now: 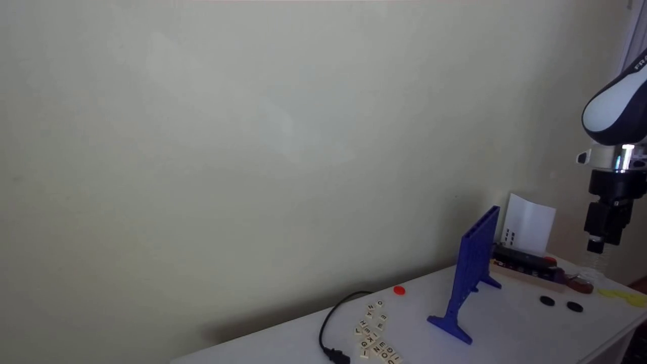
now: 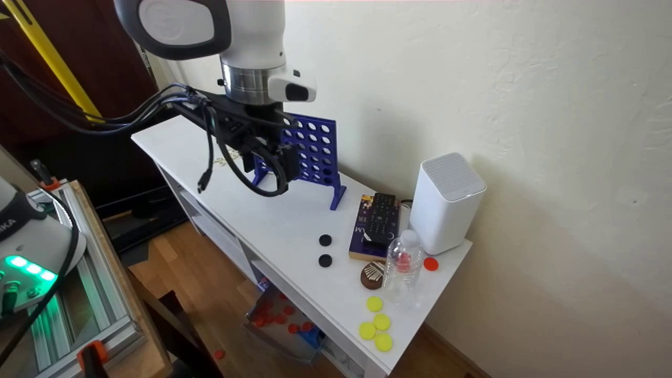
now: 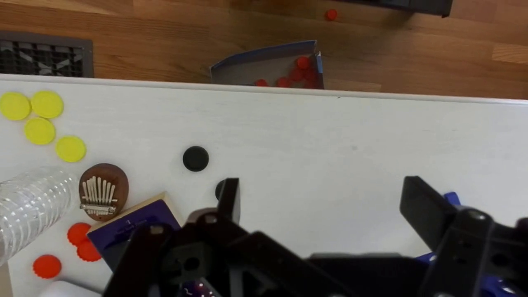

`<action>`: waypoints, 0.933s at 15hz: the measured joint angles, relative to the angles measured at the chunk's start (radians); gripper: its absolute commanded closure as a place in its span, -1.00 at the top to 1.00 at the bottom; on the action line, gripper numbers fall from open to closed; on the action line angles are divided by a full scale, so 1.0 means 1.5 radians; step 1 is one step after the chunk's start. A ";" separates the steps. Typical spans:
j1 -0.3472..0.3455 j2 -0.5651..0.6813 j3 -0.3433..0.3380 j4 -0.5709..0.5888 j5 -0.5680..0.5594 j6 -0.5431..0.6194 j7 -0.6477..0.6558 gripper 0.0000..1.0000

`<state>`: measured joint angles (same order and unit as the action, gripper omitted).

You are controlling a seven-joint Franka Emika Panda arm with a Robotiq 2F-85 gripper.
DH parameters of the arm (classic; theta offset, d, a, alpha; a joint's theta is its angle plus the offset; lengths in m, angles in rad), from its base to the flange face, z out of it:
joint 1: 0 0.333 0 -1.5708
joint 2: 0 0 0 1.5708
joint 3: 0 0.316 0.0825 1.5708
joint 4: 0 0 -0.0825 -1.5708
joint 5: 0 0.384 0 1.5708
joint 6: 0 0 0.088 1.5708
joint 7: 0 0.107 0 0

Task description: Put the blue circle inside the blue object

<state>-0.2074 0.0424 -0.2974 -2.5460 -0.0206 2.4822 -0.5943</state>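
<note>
Your gripper (image 3: 319, 193) has its fingers spread; in the wrist view, one part-hides a dark disc (image 3: 220, 189), the other the blue panel (image 3: 452, 198).

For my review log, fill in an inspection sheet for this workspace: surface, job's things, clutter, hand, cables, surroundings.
Surface: white tabletop, faint specks visible.
Job's things: blue rack upright on splayed feet, pierced with rows of round holes; blue circle, likely one of the two dark discs.
Loose discs: dark discs, yellow discs and red discs on the tabletop.
Clutter: letter tiles, book with remote on top, thumb piano, clear bottle, white box.
Hand: open and empty.
Cables: black cord beside the letter tiles; arm cables bunched, one loose end hanging.
Surroundings: pale wall, wooden floor, open box of red discs below tabletop level, another red disc on the floor.
</note>
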 measured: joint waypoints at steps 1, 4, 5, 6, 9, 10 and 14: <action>0.000 -0.003 0.003 0.000 0.000 0.000 0.001 1.00; 0.000 -0.005 0.004 0.000 0.000 0.000 0.001 1.00; 0.000 -0.005 0.004 0.000 0.000 0.000 0.001 1.00; 0.000 -0.004 0.005 0.000 0.000 0.000 0.001 1.00; 0.000 0.021 0.012 0.009 0.010 -0.001 0.022 1.00; -0.001 0.037 0.016 0.017 0.017 0.001 0.032 1.00; -0.014 0.128 0.037 0.082 0.036 0.005 0.039 1.00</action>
<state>-0.2288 0.2348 -0.2415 -2.4234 0.0329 2.4903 -0.5360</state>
